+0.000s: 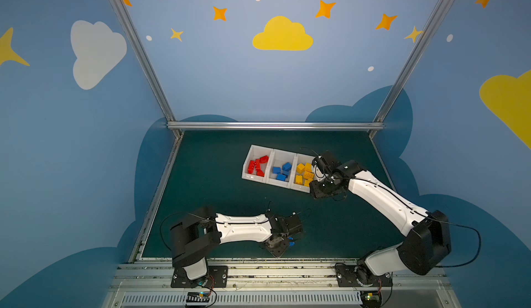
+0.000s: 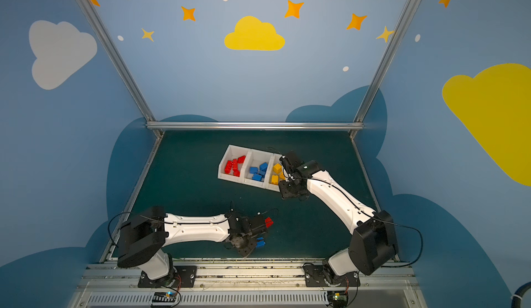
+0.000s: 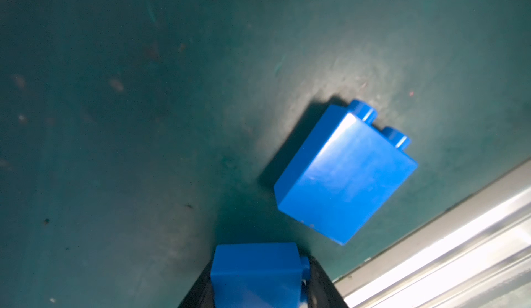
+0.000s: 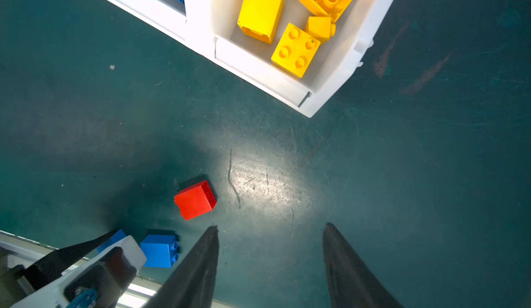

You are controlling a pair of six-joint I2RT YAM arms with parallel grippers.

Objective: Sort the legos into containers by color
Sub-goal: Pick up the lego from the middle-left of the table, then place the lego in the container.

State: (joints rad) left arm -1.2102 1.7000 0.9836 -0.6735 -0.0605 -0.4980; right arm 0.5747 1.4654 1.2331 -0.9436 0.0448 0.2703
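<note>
My left gripper (image 3: 260, 263) is closing on a blue lego (image 3: 254, 275) low over the green mat near the front rail. A second blue lego (image 3: 344, 174) lies on its side on the mat just beyond it. A red lego (image 4: 195, 200) lies loose nearby, also seen in a top view (image 2: 268, 222). Three white containers stand in a row: red legos (image 1: 257, 164), blue legos (image 1: 283, 170), yellow legos (image 1: 304, 173). My right gripper (image 4: 270, 229) hangs open and empty over the mat beside the yellow container (image 4: 344, 71).
The aluminium front rail (image 3: 445, 249) runs close in front of the loose blue lego. The row of containers (image 1: 253, 148) sits at the back middle of the mat. The frame posts and the painted walls enclose the table.
</note>
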